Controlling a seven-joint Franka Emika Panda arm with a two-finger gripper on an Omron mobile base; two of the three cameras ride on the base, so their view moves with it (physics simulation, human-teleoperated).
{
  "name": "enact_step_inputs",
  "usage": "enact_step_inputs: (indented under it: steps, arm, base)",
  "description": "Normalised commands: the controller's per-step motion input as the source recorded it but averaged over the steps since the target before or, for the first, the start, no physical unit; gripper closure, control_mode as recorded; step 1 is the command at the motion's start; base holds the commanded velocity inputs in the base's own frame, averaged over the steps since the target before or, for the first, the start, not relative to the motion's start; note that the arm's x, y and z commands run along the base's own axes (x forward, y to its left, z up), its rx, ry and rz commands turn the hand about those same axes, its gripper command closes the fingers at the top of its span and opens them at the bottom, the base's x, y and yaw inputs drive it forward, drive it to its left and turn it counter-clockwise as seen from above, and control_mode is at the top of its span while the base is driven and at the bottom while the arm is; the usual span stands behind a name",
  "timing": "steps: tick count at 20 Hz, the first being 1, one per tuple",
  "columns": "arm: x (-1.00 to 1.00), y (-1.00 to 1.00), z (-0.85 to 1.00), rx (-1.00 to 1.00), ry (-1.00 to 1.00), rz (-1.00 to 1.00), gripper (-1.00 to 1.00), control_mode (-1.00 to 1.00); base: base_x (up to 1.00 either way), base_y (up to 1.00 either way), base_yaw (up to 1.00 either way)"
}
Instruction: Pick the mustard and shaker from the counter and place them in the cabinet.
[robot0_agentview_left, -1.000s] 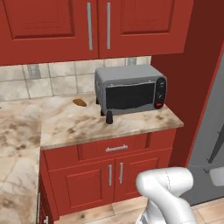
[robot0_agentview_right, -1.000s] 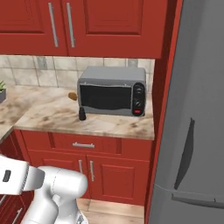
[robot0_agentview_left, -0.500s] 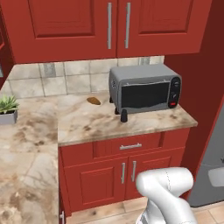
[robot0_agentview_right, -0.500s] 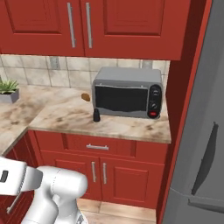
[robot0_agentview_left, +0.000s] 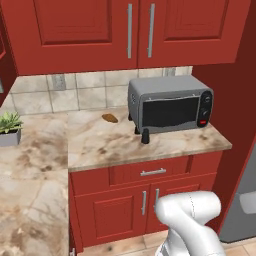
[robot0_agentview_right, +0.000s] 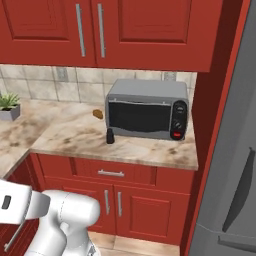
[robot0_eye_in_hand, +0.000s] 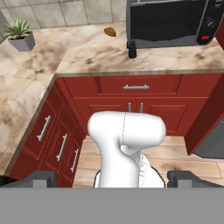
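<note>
The small black shaker (robot0_agentview_left: 145, 136) (robot0_agentview_right: 110, 136) stands upright on the marbled counter (robot0_agentview_left: 100, 147) (robot0_agentview_right: 70, 137), just in front of the microwave's left corner. In the hand view the shaker (robot0_eye_in_hand: 132, 50) is far off near the top, on the counter (robot0_eye_in_hand: 87, 57). My gripper (robot0_eye_in_hand: 112, 180) is open, its two dark fingertips (robot0_eye_in_hand: 43, 178) set wide apart with nothing between them, low and well back from the counter. The mustard is out of view.
A grey microwave (robot0_agentview_left: 170, 102) (robot0_agentview_right: 147, 110) sits at the counter's right end. A small brown lump (robot0_agentview_left: 110, 118) lies by the tiled wall and a potted plant (robot0_agentview_left: 9, 127) stands at the left. Closed red upper doors (robot0_agentview_left: 135, 30) hang above. A grey fridge (robot0_agentview_right: 230, 175) stands to the right.
The whole picture has slid to the right, so the base has moved; the potted plant has come into view at the left. Nothing on the counter has moved and the gripper stays open.
</note>
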Motion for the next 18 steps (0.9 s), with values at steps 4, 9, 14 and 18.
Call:
enact_step_inputs:
  steps: [4,9,14,18]
  arm:
    - [0.00,0.00,0.00,0.00,0.00,0.00,-1.00,1.00]
    - [0.00,0.00,0.00,0.00,0.00,0.00,-1.00,1.00]
    - [0.00,0.00,0.00,0.00,0.00,0.00,-1.00,1.00]
    - [0.00,0.00,0.00,0.00,0.00,0.00,-1.00,1.00]
  base:
    - [0.40,0.02,0.00]
    - [0.22,0.04,0.00]
    - [0.01,0.01,0.00]
    - [0.00,0.00,0.00]
